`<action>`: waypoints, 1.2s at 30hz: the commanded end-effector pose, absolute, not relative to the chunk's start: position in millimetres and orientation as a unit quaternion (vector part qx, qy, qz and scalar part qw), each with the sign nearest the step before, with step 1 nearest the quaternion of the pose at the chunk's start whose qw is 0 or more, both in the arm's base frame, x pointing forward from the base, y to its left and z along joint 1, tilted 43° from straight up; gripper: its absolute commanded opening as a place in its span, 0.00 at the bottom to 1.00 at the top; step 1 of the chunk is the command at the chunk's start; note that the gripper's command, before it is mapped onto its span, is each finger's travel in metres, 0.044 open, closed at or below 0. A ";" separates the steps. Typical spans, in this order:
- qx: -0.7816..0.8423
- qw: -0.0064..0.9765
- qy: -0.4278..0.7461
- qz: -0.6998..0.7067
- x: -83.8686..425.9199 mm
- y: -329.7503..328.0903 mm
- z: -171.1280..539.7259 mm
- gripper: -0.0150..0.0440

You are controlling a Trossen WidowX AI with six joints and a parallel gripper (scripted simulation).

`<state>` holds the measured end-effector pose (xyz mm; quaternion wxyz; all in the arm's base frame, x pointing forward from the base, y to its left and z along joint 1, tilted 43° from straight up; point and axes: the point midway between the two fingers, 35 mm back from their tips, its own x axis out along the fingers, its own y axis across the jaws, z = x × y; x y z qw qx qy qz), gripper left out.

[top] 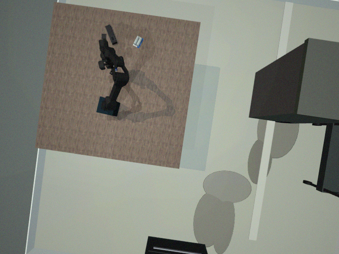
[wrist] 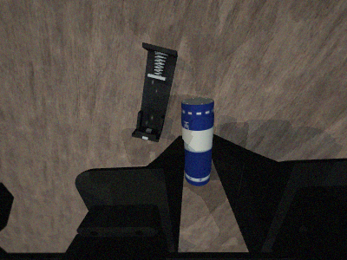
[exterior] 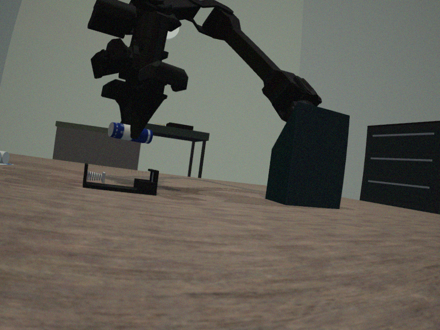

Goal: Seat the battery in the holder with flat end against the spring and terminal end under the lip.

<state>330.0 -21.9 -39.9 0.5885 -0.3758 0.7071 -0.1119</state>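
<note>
My gripper (exterior: 134, 134) (wrist: 195, 139) is shut on the battery (exterior: 120, 131) (wrist: 198, 162), a blue cylinder with a white band. It is held roughly level above the table; its far end face in the wrist view looks flat and grey. The black holder (top: 110, 33) (exterior: 117, 187) (wrist: 155, 97) lies on the table, below the battery in the exterior view and to its left in the wrist view, at a slight angle to it. The spring (exterior: 95, 175) (wrist: 160, 64) is at its far end in the wrist view, the lip (exterior: 153, 171) (wrist: 146, 136) at its near end. The arm hides the grip in the top view.
White cylinders with blue edging (top: 137, 41) (exterior: 3, 157) lie beyond the holder, to its right in the top view. A small dark square (top: 103, 36) lies beyond the holder, just left of a long dark object. The blue arm base (top: 116, 109) (exterior: 309, 159) stands on the brown table (top: 109, 139) (exterior: 213, 266).
</note>
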 end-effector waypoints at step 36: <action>-0.251 0.533 0.765 -0.259 329.3 -9.2 -101.2 0.38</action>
